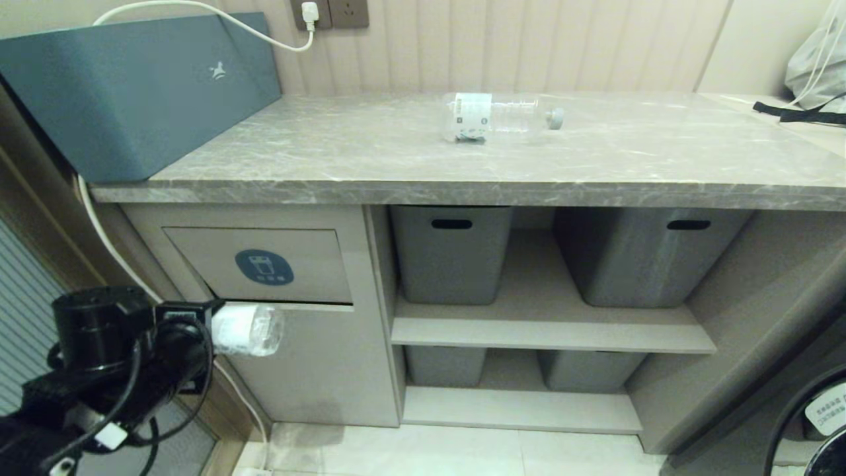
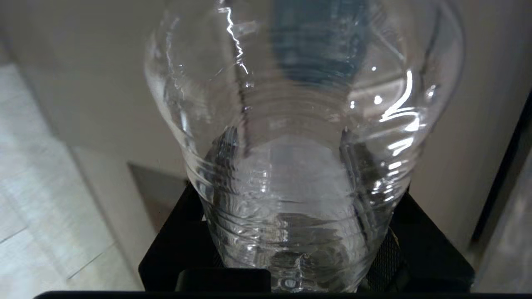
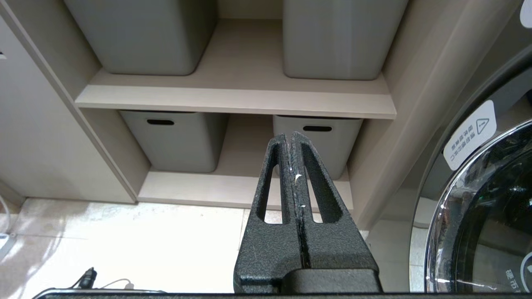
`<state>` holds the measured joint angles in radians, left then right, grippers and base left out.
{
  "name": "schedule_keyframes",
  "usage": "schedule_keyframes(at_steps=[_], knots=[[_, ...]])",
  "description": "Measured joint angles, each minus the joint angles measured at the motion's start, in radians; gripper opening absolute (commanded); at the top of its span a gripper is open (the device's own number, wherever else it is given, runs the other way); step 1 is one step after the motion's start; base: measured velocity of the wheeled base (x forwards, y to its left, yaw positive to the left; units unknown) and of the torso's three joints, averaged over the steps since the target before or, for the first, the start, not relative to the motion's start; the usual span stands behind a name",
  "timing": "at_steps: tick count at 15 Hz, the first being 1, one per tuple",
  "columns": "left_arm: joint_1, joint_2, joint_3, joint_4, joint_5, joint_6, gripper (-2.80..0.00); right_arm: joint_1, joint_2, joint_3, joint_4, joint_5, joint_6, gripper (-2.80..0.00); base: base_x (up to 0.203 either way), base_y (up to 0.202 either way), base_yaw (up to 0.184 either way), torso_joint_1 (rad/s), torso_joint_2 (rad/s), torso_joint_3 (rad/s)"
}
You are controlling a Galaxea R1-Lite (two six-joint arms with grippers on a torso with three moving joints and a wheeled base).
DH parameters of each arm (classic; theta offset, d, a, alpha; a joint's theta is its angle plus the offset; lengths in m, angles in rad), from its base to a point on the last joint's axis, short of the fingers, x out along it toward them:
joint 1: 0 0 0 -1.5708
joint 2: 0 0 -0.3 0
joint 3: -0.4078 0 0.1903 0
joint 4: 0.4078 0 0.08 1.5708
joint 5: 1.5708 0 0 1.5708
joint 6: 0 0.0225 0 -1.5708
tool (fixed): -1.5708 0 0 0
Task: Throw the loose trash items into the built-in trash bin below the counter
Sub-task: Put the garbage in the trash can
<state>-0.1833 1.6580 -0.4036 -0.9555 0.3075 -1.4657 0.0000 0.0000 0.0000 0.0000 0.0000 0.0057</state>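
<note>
My left gripper is shut on a clear plastic bottle, held level at the lower left. The bottle's free end pokes toward the cabinet, just under the lower edge of the built-in trash bin's beige flap, which carries a blue oval sticker. In the left wrist view the bottle fills the frame between the black fingers. A second clear bottle with a white label lies on its side on the marble counter. My right gripper is shut and empty, low in front of the shelves.
A teal box stands on the counter's left end, a white cable hanging beside the cabinet. Grey tubs fill the open shelves right of the bin. A washing machine door is at the far right, pale floor tiles below.
</note>
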Motion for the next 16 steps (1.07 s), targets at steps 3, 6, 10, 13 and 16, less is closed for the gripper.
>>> schedule_keyframes(at_steps=[3, 6, 10, 13, 16], knots=[[0.038, 0.105, -0.117, -0.018, -0.017, 0.023, -2.80, 0.000, 0.000, 0.000, 0.000, 0.000, 0.000, -2.80, 0.000, 0.000, 0.000, 0.000, 0.00, 0.000], [0.065, 0.210, -0.220, -0.022, -0.019, 0.025, -2.80, 0.000, 0.000, 0.000, 0.000, 0.000, 0.000, -2.80, 0.000, 0.000, 0.000, 0.000, 0.00, 0.000], [0.080, 0.332, -0.296, -0.111, -0.084, 0.023, -2.80, 0.000, 0.000, 0.000, 0.000, 0.000, 0.000, -2.80, 0.000, 0.000, 0.000, 0.000, 0.00, 0.000], [0.082, 0.403, -0.341, -0.140, -0.127, 0.022, -2.80, 0.000, 0.000, 0.000, 0.000, 0.000, 0.000, -2.80, 0.000, 0.000, 0.000, 0.000, 0.00, 0.000], [0.082, 0.460, -0.401, -0.141, -0.151, -0.002, -2.80, 0.000, 0.000, 0.000, 0.000, 0.000, 0.000, -2.80, 0.000, 0.000, 0.000, 0.000, 0.00, 0.000]])
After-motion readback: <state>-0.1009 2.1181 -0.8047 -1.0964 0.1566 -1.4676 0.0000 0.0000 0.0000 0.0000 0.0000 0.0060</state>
